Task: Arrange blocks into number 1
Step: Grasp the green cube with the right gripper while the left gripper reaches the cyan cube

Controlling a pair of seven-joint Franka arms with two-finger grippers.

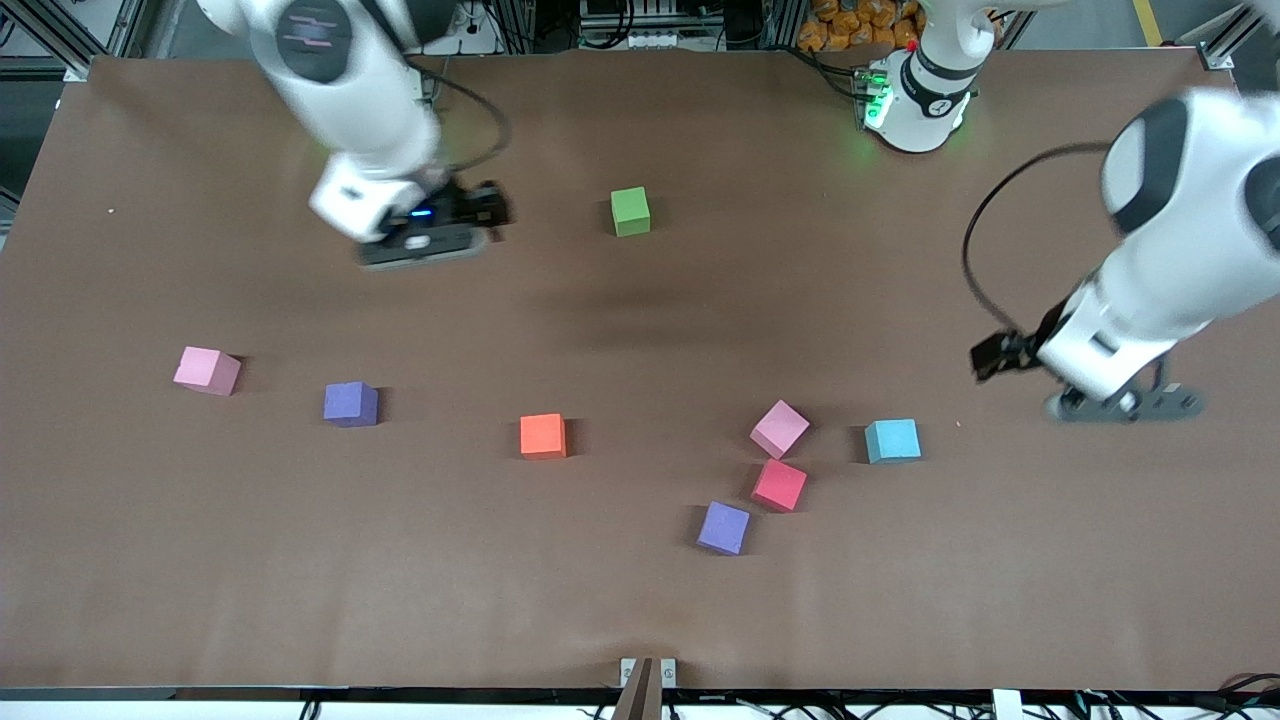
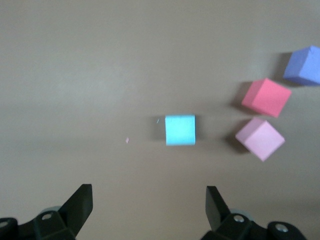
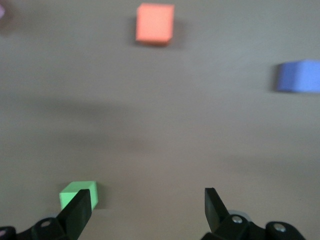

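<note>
— Brown table point(image 1: 600, 600) surface: what do we record?

— Eight blocks lie scattered, none stacked. The green block point(image 1: 630, 211) sits farthest from the front camera; pink block point(image 1: 780, 428), red block point(image 1: 779, 485) and light blue block point(image 1: 892, 440) cluster (two nearly touching).

— Grippers?

— We find the left gripper point(image 2: 149, 200) spread wide, empty, over bare table near the light blue block; the right gripper point(image 3: 148, 202) likewise, beside the green block.

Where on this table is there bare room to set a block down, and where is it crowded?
Bare brown table runs between the green foam cube and the orange foam cube; another bare strip lies nearer the front camera than every cube. Crowded: the pink cube, red cube, purple cube and light blue cube cluster toward the left arm's end.
</note>
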